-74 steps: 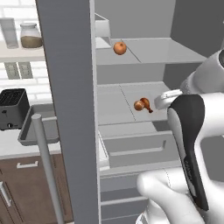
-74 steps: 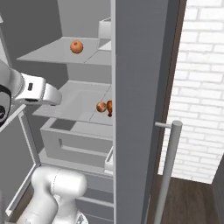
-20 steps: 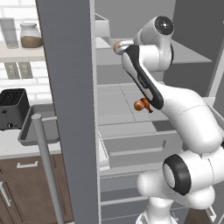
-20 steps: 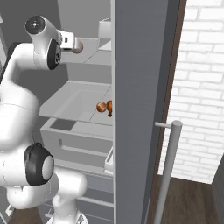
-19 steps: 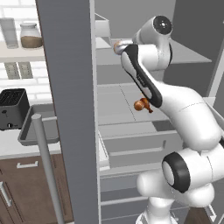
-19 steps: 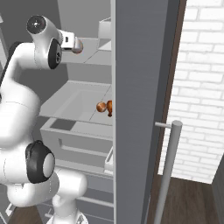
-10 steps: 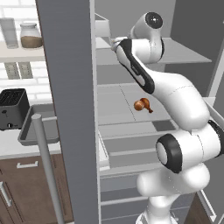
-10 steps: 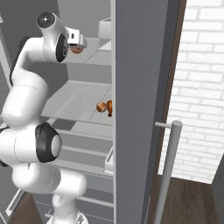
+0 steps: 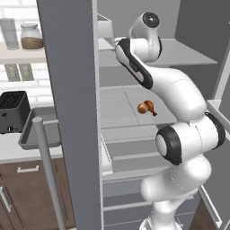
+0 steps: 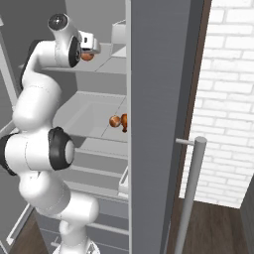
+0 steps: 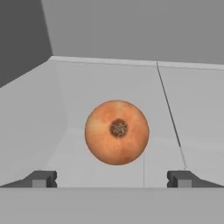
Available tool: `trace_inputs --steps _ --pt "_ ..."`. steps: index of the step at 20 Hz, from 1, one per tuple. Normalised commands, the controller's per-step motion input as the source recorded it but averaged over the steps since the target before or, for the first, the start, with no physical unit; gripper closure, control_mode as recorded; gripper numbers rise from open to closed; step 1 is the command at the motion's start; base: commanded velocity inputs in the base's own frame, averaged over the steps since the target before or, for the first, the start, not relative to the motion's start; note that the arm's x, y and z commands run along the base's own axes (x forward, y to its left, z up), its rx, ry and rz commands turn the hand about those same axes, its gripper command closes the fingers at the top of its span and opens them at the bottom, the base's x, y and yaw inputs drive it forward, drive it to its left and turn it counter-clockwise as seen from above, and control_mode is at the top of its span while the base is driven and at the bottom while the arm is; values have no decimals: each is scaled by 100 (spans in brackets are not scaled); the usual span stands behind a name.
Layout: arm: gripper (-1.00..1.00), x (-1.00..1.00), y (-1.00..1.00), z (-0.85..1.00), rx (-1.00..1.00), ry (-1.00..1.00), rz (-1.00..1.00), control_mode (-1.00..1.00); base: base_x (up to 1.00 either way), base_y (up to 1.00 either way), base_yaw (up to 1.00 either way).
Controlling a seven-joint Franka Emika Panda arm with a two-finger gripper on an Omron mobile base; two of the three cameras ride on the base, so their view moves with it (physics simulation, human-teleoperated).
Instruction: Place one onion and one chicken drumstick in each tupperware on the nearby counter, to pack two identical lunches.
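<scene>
The gripper (image 11: 112, 178), jaws spread wide and holding nothing, faces a round orange-brown onion (image 11: 117, 131); firm, smooth, likely to roll, so it is best pinched across its middle.

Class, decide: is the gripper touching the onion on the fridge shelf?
Apart. In the hand view the gripper is open, its fingertips set wide on either side, with bare shelf showing between each and the onion.

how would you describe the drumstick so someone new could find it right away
Look inside the open grey fridge, at the middle shelf, below the shelf the white arm reaches into. The small brown chicken drumstick lies there beside a round onion, knobbly and long rather than round like the orange onion on the shelf above.
</scene>
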Motion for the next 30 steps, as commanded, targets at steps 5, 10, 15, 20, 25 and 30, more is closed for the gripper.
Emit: trace_inputs --steps 5,10,15,20,25,30 --pt "-100 28 2 -10 0 3 0 -100 0 0 0" --pt "-100 28 0 -5 0 4 0 -100 0 0 0" --pt "-100 32 0 -7 0 3 0 -100 0 0 0" --pt "-100 20 0 -11 0 4 0 -100 0 0 0" --pt "100 8 3 -11 0 2 0 -100 0 0 0" --pt "100 -11 7 -12 0 0 1 -100 0 0 0"
